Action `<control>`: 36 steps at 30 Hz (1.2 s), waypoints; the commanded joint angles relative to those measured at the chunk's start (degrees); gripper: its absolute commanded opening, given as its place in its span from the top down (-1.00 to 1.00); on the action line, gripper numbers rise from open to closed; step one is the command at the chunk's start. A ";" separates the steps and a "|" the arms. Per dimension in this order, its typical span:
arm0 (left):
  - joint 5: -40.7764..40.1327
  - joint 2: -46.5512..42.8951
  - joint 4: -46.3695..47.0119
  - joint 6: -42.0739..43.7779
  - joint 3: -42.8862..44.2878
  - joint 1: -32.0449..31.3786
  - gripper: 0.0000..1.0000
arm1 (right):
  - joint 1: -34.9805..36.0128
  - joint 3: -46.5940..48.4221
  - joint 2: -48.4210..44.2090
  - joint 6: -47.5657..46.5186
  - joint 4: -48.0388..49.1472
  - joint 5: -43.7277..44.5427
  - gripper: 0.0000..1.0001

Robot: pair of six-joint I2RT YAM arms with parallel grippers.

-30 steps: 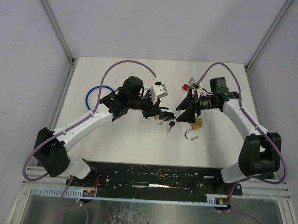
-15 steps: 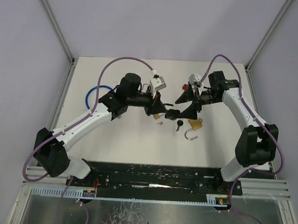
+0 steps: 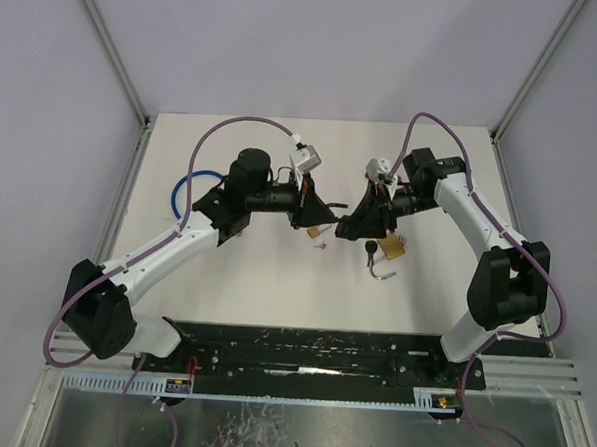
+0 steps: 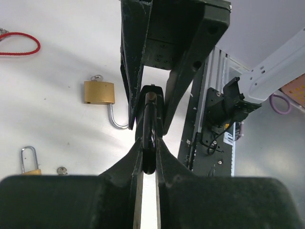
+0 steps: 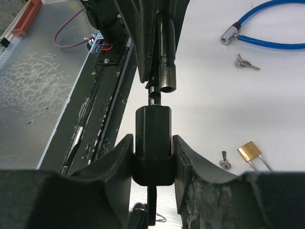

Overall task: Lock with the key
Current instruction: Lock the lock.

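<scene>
White tabletop (image 3: pixel 255 281), pale lilac walls (image 3: pixel 318 44), grey metal corner posts (image 3: pixel 110 43), even light

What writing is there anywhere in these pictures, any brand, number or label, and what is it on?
No text can be read in any view.
Brass padlock: its face looks plain, no brand shows.
Black block: no marking shows.
Small coloured label at the near edge of the top view: too small to read.
</scene>
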 commanded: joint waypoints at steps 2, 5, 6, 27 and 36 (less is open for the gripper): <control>0.35 -2.86 13.01 -3.37 -0.73 0.26 0.99 | 1.55 1.97 -1.83 4.11 1.31 -1.19 0.43; -0.18 -3.28 13.79 -4.05 -1.61 0.47 0.99 | 1.55 2.57 -1.95 5.12 1.25 -1.22 0.95; -0.77 -3.53 14.09 -4.56 -1.92 0.66 0.93 | 1.57 2.94 -2.08 5.35 1.12 -1.05 1.00; -11.51 -12.07 10.33 4.40 -1.36 1.92 -0.09 | 1.50 1.38 -7.44 8.80 2.42 3.24 1.00; -7.44 -5.09 13.54 -1.39 -0.91 -0.37 -0.19 | 1.46 0.91 -7.25 9.37 3.16 3.66 1.00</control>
